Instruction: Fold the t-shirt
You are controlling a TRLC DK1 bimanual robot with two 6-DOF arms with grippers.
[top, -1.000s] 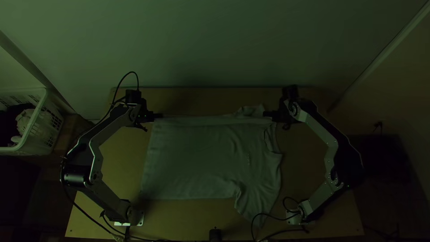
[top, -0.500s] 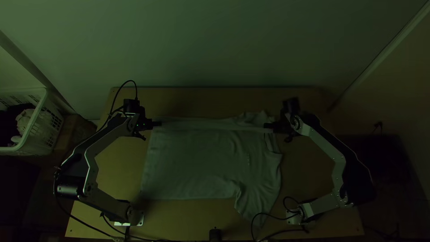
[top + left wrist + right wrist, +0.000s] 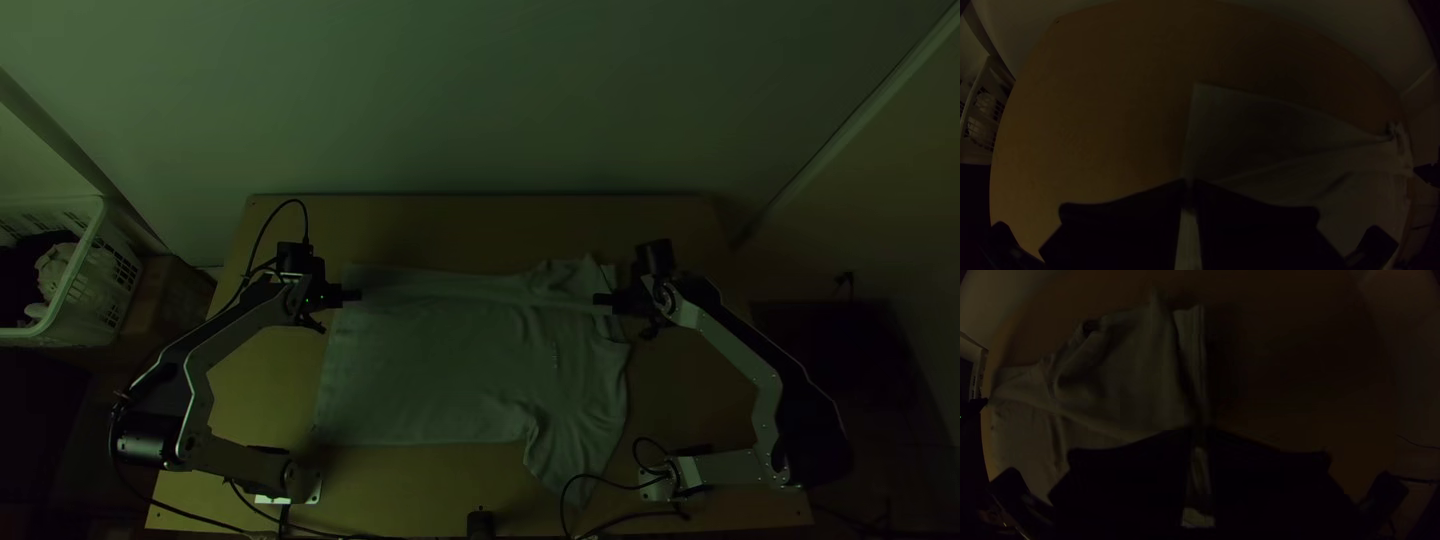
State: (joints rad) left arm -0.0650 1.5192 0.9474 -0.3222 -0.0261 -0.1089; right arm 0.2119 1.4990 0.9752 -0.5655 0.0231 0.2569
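The light grey t-shirt (image 3: 430,370) lies spread on the table, hem toward the left arm and collar end toward the right arm, its far side folded over as a strip. My left gripper (image 3: 350,295) is shut on the cloth near the hem corner. At the shoulder end of the strip, my right gripper (image 3: 603,299) is shut on the shirt. The left wrist view has cloth (image 3: 1245,125) running under the left gripper (image 3: 1190,186). In the right wrist view, the collar-end cloth (image 3: 1130,375) reaches the right gripper (image 3: 1202,431), with some between its fingers.
A white basket (image 3: 85,275) holding clothes stands beyond the table's left side. Bare table (image 3: 480,225) borders the shirt on the far side. Black cables (image 3: 625,518) lie at the near right, and a small black object (image 3: 481,524) sits at the near edge.
Both grippers have come toward the table's near edge, drawing the held strip of shirt with them. More folded cloth now lies beyond them. The near part of the shirt has stayed in place.
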